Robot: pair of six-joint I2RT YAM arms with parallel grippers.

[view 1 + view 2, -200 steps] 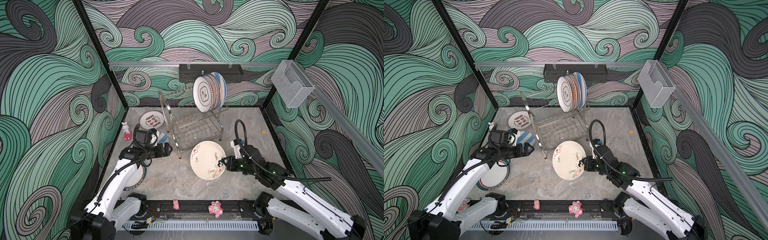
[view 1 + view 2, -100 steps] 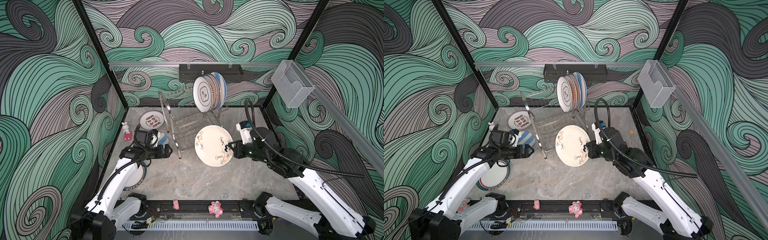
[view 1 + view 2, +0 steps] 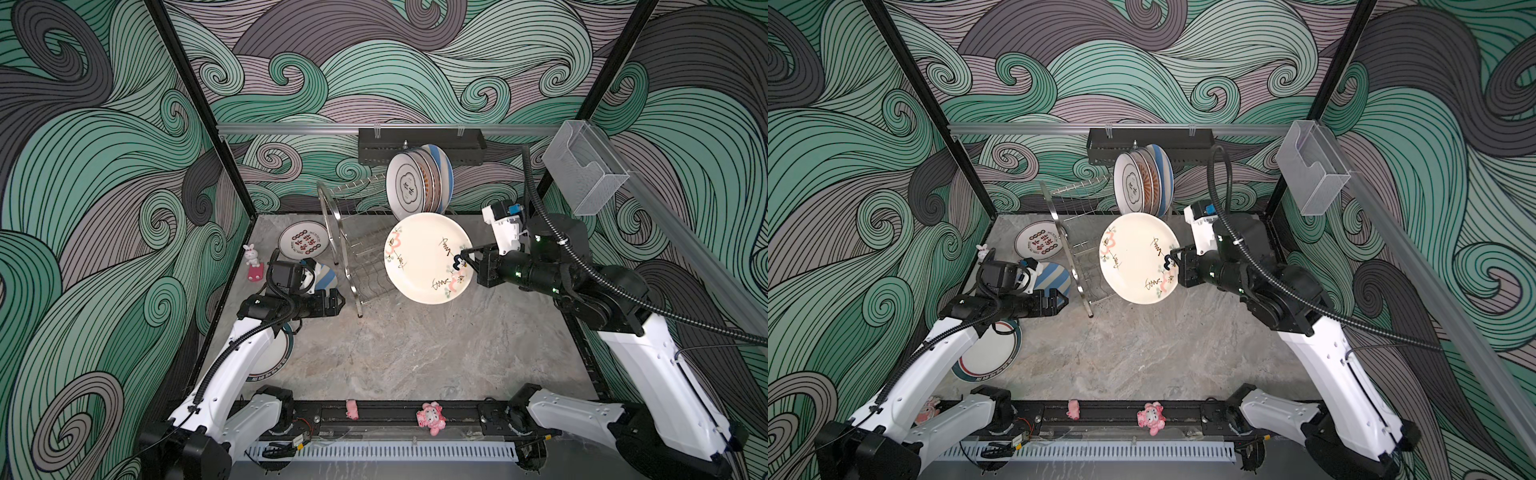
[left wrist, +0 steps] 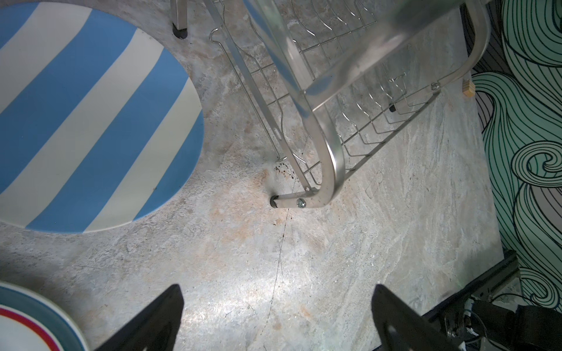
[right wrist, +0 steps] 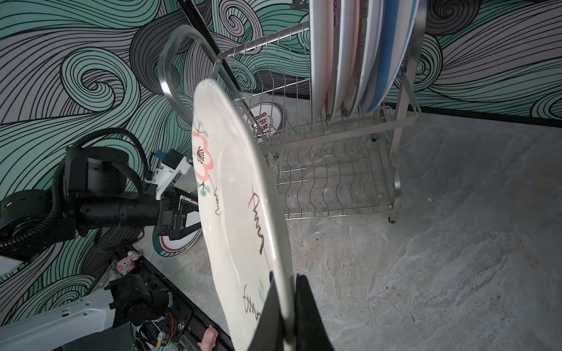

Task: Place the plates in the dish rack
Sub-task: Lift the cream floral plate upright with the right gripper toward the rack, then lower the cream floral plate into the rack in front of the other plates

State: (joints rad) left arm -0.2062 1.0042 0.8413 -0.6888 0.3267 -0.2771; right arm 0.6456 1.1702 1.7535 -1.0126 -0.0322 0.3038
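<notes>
The right hand point(image 3: 459, 262) is clenching on the rim of the cream plate point(image 3: 419, 253), one finger on each face, as the right wrist view shows. The plate is hanging on edge and tilted, clear of the bench point(image 3: 415, 345), at the open front of the rack point(image 3: 332, 232), just below its upper tier. It is showing a pink blossom and brown handwritten strokes, which cannot be read.

In the rack's upper tier a row of plates point(image 3: 430, 178) is standing on edge. The front one, the cloud plate point(image 3: 405, 189), is carrying dark characters too small to read, and a blue-striped one is sitting at the back.

The left hand point(image 4: 275, 319) is released and empty, its fingers point(image 4: 158, 322) spread wide, hovering over the bench near the rack's front foot. Beside the rack on that side, the striped plate point(image 4: 91, 121) is lying flat. The character plate point(image 3: 303, 243) is lying flat near the rack's rear corner, its red and black characters too small to make out. The teal plate point(image 3: 992, 357) is lying farther from the rack, under the left arm, with unreadable lettering along its rim.
</notes>
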